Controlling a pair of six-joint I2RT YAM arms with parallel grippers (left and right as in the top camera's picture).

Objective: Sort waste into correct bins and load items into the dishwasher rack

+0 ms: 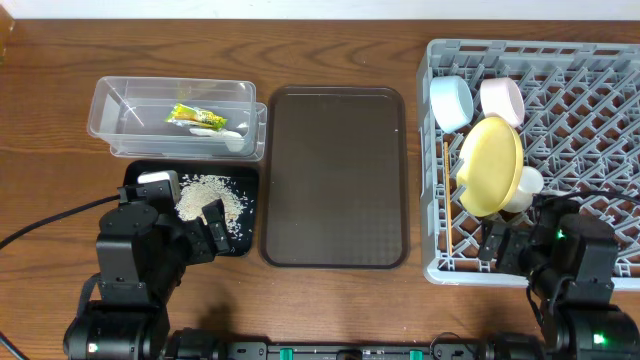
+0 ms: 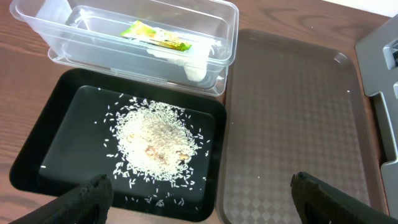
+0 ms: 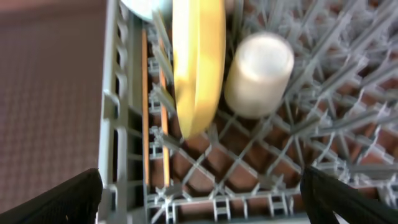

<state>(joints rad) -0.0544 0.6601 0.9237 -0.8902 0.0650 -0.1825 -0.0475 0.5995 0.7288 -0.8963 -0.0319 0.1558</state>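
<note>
- overhead: large square grey plastic lattice rack (image 1: 600, 120) at the right holds light blue bowl (image 1: 451, 102), white bowl (image 1: 501, 100), round yellow plate (image 1: 490, 165) on edge and small cream cup (image 1: 527, 182); crumpled green-and-yellow wrapper (image 1: 195, 117) lies in clear rectangular plastic tub (image 1: 110, 105).
- left wrist: left gripper (image 2: 200, 182), fingers apart and empty, hovers over shallow black tray (image 2: 62, 143) holding white rice heap (image 2: 155, 137).
- right wrist: right gripper (image 3: 200, 177), fingers apart and empty, is above the rack; thin wooden chopsticks (image 3: 145, 112) lie beside its wall.

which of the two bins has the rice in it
The shallow black tray: the white rice heap lies on its floor. The clear tub at its far edge holds the green-and-yellow wrapper, with no rice heap.
</note>
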